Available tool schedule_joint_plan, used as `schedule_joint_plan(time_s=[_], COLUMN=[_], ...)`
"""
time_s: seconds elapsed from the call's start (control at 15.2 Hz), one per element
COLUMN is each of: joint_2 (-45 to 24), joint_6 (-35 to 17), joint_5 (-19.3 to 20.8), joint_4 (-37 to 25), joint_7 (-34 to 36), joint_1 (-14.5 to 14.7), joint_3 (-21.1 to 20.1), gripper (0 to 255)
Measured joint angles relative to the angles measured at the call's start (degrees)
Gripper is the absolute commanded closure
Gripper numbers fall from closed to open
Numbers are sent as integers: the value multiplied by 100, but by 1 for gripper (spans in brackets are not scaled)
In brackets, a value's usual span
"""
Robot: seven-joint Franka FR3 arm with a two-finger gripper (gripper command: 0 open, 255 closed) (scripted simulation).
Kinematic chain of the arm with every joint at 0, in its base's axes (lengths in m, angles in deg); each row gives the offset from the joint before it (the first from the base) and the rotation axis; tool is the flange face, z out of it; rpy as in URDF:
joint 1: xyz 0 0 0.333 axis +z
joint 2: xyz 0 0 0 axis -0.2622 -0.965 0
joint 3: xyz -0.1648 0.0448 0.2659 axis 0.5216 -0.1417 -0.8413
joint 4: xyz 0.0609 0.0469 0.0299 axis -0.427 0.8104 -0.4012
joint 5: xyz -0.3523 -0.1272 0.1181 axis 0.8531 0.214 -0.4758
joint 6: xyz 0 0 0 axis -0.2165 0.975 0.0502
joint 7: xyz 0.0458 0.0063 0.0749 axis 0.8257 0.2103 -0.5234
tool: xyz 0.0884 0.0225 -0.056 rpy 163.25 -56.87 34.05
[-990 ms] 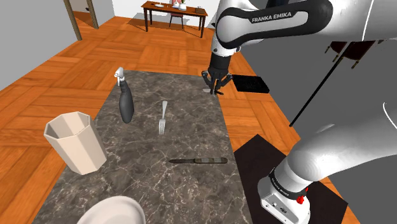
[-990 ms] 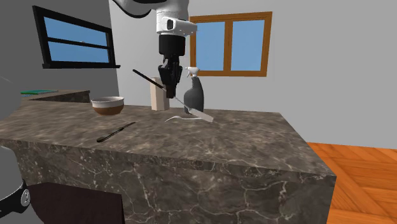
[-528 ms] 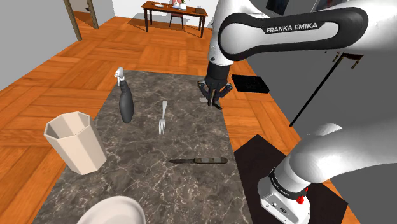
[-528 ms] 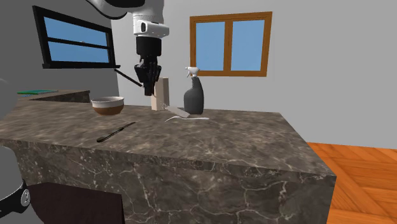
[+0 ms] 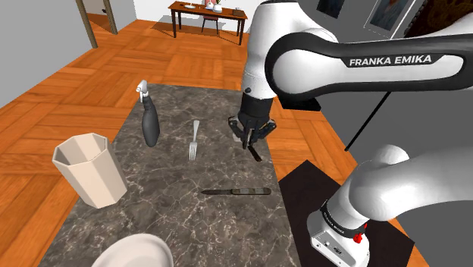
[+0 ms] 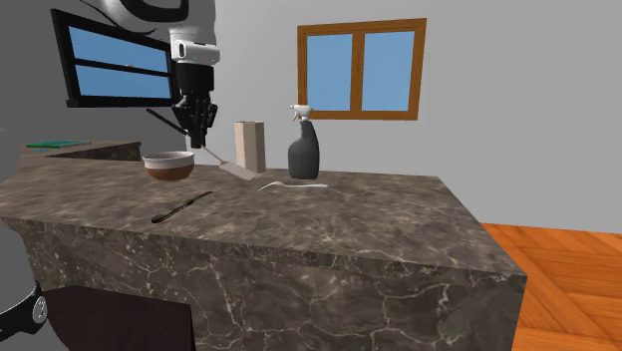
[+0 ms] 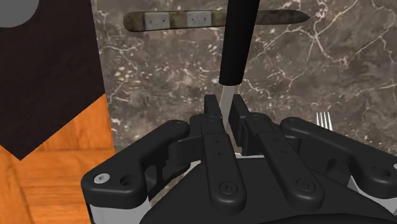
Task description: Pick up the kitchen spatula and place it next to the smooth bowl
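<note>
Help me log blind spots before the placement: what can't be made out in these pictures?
Bowl: shoulder view, bottom edge cuts off its near part.
Spatula blade: wrist view, hidden behind the gripper.
Fork: wrist view, all but the tines hidden behind the gripper.

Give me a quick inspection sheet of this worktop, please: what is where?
Surface: dark veined marble countertop.
Job's things: spatula held tilted in the air, not yet set down; bowl standing on the countertop.
Clutter: knife, fork, spray bottle, beige faceted cup.
Grippers: gripper shut on the spatula's metal shank.
Cables: none certain; a thin black line beside the arm, cannot tell what.
Surroundings: parquet floor, wood-framed window, far table.
</note>
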Motion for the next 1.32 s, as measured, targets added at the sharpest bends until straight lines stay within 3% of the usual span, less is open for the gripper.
schedule_joint_plan(time_s=[0.66,1.32], joint_2=[301,-93], joint_6=[142,29], joint_5=[-804,-1294], joint_4=[-143,-884], joint_7=[1396,2835], joint_1=[701,960], joint_3=[-1116,-2415], gripper=[255,255])
